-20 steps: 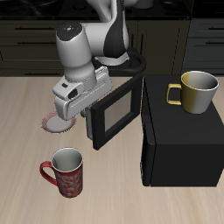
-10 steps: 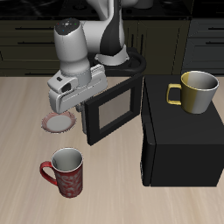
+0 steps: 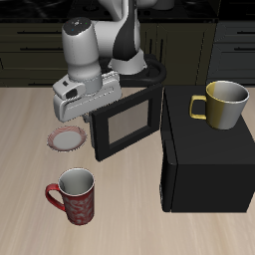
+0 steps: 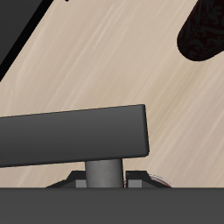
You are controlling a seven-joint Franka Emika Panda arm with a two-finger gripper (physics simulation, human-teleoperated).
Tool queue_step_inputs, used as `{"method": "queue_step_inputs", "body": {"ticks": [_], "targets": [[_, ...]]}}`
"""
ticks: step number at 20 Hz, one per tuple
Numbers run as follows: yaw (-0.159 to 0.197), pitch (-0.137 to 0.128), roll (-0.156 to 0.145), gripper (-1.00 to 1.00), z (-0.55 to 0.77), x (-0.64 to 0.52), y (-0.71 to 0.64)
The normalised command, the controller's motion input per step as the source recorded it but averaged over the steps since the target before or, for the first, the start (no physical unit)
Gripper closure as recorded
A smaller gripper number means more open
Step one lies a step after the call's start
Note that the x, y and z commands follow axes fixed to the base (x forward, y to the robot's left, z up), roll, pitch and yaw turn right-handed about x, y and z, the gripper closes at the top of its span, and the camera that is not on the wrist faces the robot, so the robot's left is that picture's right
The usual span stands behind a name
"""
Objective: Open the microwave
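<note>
The large matte black microwave (image 3: 204,149) sits on the pale wooden bench (image 3: 129,224), and its hinged door with the grey window (image 3: 125,122) stands swung well out from the box, close to square with its front. The arm's pincer (image 3: 82,115) is at the door's free edge; the wrist view shows the grey bar handle (image 4: 74,133) and its round post (image 4: 105,173) right up against the camera, and both fingertips are visible, one on each side of the post, so the handle sits between them.

To my eye the opening is nearly complete. The pull should follow the hinge's arc, not a straight line, so the bar does not slip free. The small round pink-rimmed plate (image 3: 66,138) and the red patterned mug (image 3: 74,194) lie close by that sweep.
</note>
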Motion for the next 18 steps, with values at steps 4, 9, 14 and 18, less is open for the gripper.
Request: {"method": "queue_step_inputs", "body": {"ticks": [4, 9, 14, 18], "targets": [[-0.068, -0.013, -0.041, 1.0, 0.0, -0.08, -0.06], [0.003, -0.026, -0.028, 1.0, -0.03, -0.21, -0.16], [-0.01, 0.008, -0.017, 1.0, -0.03, -0.12, -0.14], [-0.022, 0.026, -0.04, 1.0, -0.13, -0.12, -0.23]]}}
